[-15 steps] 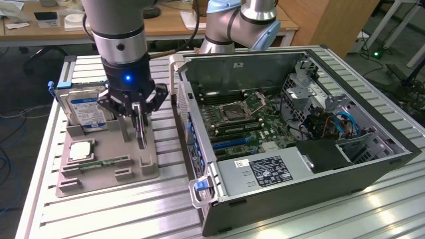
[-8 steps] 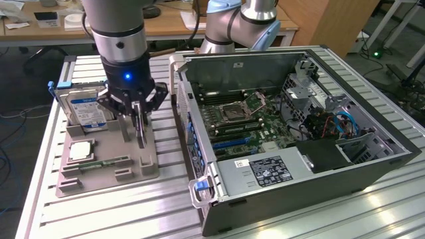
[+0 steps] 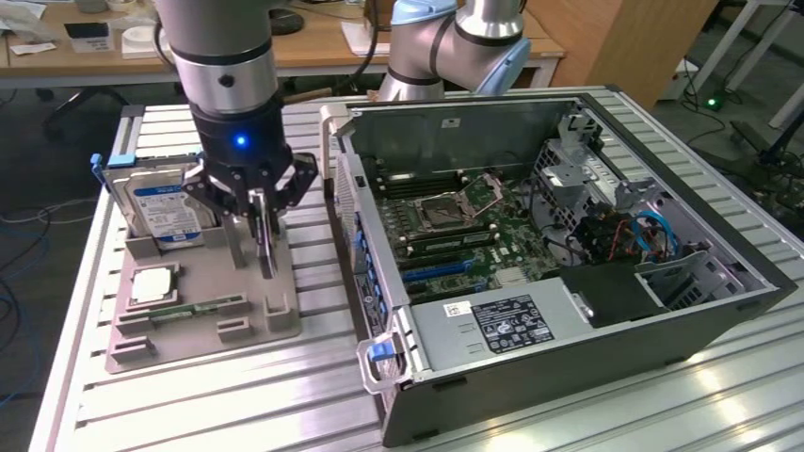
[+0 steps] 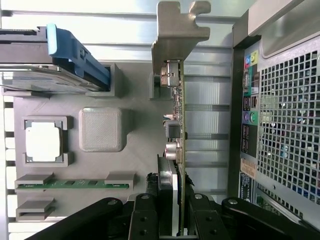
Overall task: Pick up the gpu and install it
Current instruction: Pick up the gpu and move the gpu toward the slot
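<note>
Held gpu (image 3: 265, 252) upright at the tray (image 3: 201, 327).
Pointed straight down beside the computer (image 3: 590, 353), claw (image 3: 260, 215) pinched onto the gpu's upper edge.

The exterior view looks down from high over the desk (image 3: 188, 395) — tray (image 3: 226, 282) at 8 o'clock, case (image 3: 703, 325) at 3. The wrist view faces down past the tool (image 4: 172, 202), close — sharing tray and case wall.

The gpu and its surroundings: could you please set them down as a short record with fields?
gripper: shut on the gpu, above the grey holder
gpu: upright, edge-on, metal bracket at one end
holder also carries: hard drive, processor chip, memory stick
computer case: open, at the exterior view's right of the holder
</note>
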